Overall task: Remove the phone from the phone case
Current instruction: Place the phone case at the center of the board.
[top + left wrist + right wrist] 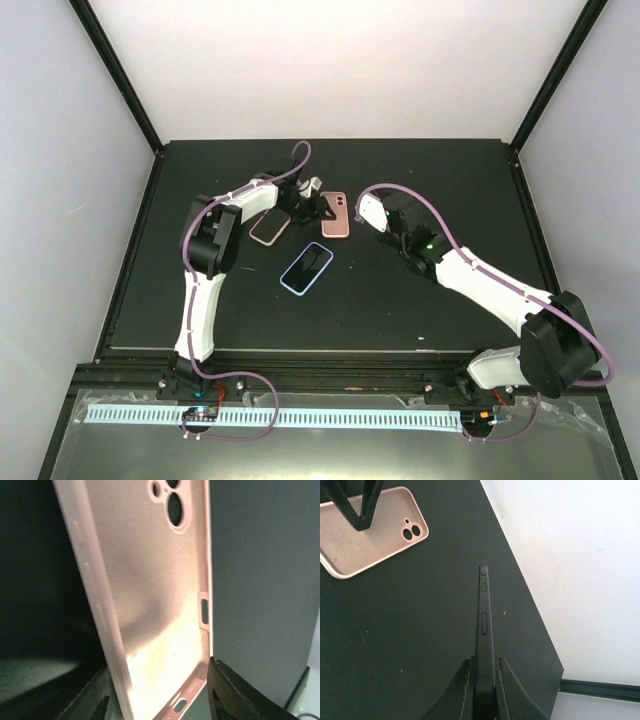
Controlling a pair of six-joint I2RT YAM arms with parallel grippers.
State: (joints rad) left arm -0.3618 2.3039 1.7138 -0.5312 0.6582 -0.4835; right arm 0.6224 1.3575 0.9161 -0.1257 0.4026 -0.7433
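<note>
From above, the black surface (450,180) fills the middle of the frame, and both arms reach in toward its centre. The left claw (312,208) hangs over the left edge of the pink case (335,215), which lies just above centre. The right claw (378,212) sits just right of that case. Two more handsets lie lower left of it: a pink-rimmed phone (268,228) beside the left arm and a lilac-rimmed phone (307,268) below, apart from each other.

In the left wrist view, the pink case (155,590) fills the frame, its hollow inside facing the camera and the round camera cut-outs at the top. Nothing is in it. The left claw (157,685) has a finger on either side of the case's lower end. It is not squeezing, only straddling.

In the right wrist view, the right claw (484,662) is clenched on the dark phone (484,625), held edge-on in the lower middle of the frame with its side buttons in view, and raised off the surface (420,630). The pink case (370,530) lies open side up in the upper left — well apart from the phone — with the left claw (360,510) over it.
</note>
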